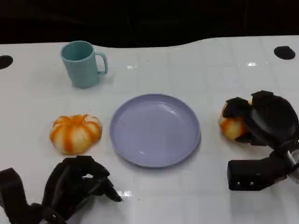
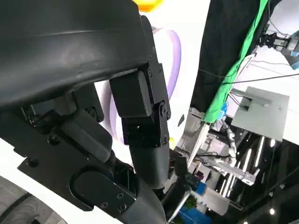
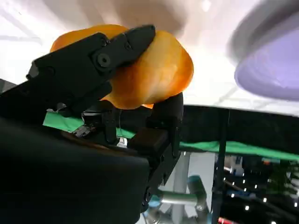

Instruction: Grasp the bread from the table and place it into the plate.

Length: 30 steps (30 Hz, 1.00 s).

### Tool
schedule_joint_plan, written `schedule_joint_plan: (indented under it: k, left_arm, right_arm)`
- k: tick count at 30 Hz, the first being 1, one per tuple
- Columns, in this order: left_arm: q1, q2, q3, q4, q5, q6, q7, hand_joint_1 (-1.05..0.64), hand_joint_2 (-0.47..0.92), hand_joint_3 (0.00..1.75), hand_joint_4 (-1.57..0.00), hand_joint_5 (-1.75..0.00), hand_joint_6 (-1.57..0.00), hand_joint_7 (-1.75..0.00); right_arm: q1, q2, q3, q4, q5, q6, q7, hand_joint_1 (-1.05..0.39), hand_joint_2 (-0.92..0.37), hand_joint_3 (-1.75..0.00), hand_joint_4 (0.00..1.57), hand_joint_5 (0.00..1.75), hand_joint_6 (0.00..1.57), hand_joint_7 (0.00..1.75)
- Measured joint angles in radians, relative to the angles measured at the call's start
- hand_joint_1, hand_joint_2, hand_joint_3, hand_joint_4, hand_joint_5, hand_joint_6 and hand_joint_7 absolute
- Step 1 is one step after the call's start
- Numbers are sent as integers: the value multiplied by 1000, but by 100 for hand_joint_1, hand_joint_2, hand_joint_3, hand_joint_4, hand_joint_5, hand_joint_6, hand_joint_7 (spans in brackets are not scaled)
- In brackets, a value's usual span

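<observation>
Right hand (image 1: 264,119) clamped around bread (image 1: 232,127) — long axis not discernible — beside plate (image 1: 155,129).

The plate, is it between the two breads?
Yes. In the head view the plate lies between the left bread and the bread gripped by the right hand.

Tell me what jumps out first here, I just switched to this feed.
The right hand grips an orange bread roll at the table's right side, its fingers wrapped over it. In the centre sits the empty lavender plate, with a second striped bread roll to its left.
</observation>
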State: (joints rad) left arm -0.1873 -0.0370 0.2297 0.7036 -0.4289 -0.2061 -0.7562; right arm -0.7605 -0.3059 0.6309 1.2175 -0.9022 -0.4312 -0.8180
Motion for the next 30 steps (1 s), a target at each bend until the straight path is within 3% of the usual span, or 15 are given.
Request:
schedule_joint_plan:
  k: [4,10,13,18,21,30]
  left_arm:
    - [0,0,0,0,0,3,0,-105,60,0,-157,-61,-157,-37]
    - [0,1,1,0,0,7,0,-105,60,0,-157,-62,-157,-38]
    - [0,1,3,0,0,7,0,-105,60,0,-157,-62,-157,-39]
    - [0,1,3,0,0,3,0,-105,61,1,-157,-62,-157,-39]
    - [2,1,2,-4,1,3,0,-105,61,0,-157,-62,-157,-39]
    - [7,0,-4,-11,4,3,1,-105,61,0,-157,-62,-157,-39]
  right_arm:
    - [-4,6,-25,-24,27,-29,-25,-13,-44,-98,97,175,76,165]
    - [-11,15,-54,-84,62,-84,-32,-11,-29,-132,100,175,75,172]
    - [-17,17,-72,-131,79,-116,-24,-12,-26,-140,101,175,77,172]
    - [-25,21,-81,-196,105,-170,29,-11,-25,-145,101,175,76,174]
    - [-39,28,-81,-228,111,-204,75,-12,-22,-145,101,175,83,165]
    - [-78,68,-79,-251,114,-237,210,-15,-29,-134,100,175,82,161]
